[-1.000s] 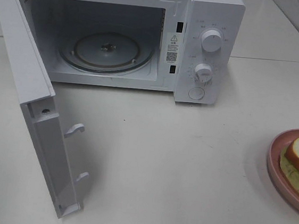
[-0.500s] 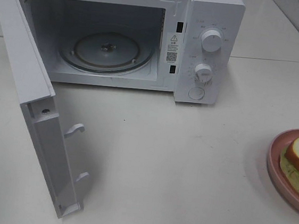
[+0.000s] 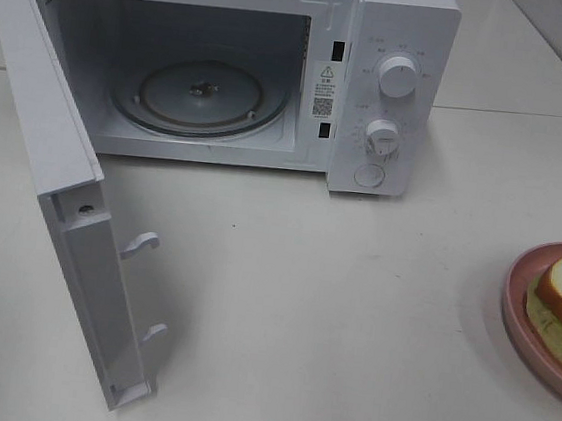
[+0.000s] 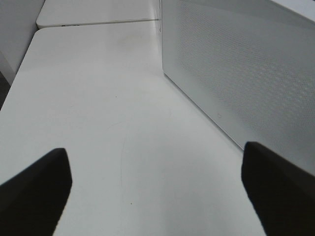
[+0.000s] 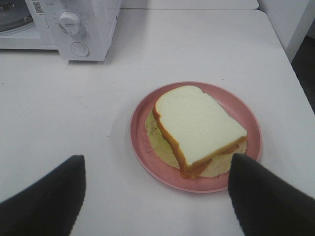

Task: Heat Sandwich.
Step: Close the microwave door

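Microwave door (image 3: 63, 178) stands wide, cavity ready. Right claw (image 5: 155, 196), jaws apart, hovers before the sandwich (image 5: 197, 129) for pickup; left claw (image 4: 157, 189) likewise apart, idle.

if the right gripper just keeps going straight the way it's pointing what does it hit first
Most likely the sandwich on the pink plate. In the right wrist view the open right gripper points at it with nothing between. Depth is unclear, so the plate's near rim might come first.
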### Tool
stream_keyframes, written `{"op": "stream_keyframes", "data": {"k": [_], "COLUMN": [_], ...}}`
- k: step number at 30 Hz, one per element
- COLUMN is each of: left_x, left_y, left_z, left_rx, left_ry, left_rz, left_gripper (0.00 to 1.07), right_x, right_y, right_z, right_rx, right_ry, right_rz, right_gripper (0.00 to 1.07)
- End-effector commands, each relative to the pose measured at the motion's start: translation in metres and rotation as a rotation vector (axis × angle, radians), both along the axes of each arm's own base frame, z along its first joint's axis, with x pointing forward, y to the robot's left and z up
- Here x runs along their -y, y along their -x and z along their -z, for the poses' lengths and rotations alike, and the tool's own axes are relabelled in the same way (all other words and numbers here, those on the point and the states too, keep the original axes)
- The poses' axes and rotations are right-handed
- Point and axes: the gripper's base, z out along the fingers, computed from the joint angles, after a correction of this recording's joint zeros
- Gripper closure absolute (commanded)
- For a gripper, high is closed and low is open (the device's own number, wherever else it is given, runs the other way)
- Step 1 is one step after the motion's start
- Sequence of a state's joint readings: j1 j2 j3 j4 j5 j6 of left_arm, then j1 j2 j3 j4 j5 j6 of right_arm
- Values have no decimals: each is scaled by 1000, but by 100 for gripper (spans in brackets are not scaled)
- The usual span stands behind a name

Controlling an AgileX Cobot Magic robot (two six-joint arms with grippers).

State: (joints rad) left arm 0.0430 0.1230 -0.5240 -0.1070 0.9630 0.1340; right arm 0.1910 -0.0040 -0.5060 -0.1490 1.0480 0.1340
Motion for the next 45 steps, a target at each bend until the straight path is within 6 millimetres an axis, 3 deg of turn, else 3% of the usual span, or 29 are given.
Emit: {"op": "stream_keyframes", "data": {"k": [1,2,3,5,6,7,11,21,32,38,45], "left_x": [0,0,-1,-2,-2,-2,-5,-12,-18,-13,-3], "left_y": [-13,-13,-21,-30,-40,-40,-67,-117,-155,-177,-191], "left_z": [-7,-7,-8,-6,-3,-3,7,39,64,76,94], "left_rx": [24,24,22,24,27,27,52,145,296,375,351], "left_ry": [21,21,23,25,27,27,28,15,-31,-29,20], "left_rz": [-6,-6,-10,-16,-22,-22,-43,-95,-126,-57,45], "left_gripper": [42,42,56,70,84,84,106,106,106,106,106], "right_x": [0,0,0,0,0,0,0,0,0,0,0], "right_y": [3,3,3,3,3,3,3,3,3,3,3], "right_z": [1,1,1,1,1,1,1,1,1,1,1], "right_rx": [31,31,31,31,31,31,31,31,31,31,31], "right_ry": [3,3,3,3,3,3,3,3,3,3,3], "right_rz": [0,0,0,0,0,0,0,0,0,0,0], "right_gripper": [31,31,31,31,31,31,31,31,31,31,31]}}
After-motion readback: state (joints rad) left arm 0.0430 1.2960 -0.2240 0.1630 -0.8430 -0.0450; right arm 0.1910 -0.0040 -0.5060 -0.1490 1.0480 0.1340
